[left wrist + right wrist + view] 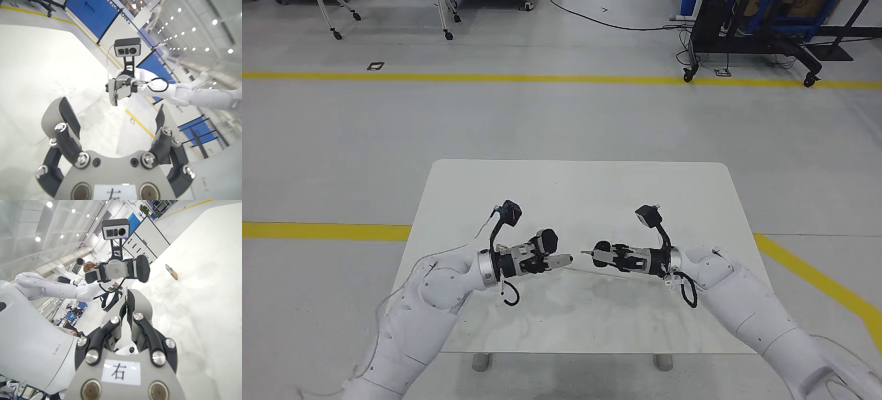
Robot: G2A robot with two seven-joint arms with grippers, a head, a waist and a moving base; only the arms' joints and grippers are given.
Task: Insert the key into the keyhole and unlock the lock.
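Right gripper [126, 299]: its fingers are pressed together on a thin metal blade that I take to be the key [125, 294]. The tip sticks out past the pads, so it is free to enter a keyhole.
Left gripper [113, 111]: its fingers are spread wide with nothing between them. It hangs above the table [572, 190], nose to nose with the right one, over the middle and somewhat toward the edge nearest the robot.
Lock [172, 272]: a small brass padlock lies on the table, well apart from both grippers. It sits a little in from one edge, but I cannot tell which.
Why this layout: I judge the left gripper is empty so it can fetch and steady the lock while the right one presents the key.
Step in hand: the key is held and the lock is not yet picked up, so insertion has not begun.
Risk: only a narrow strip of the key is pinched, so it could twist in the pads when I push.
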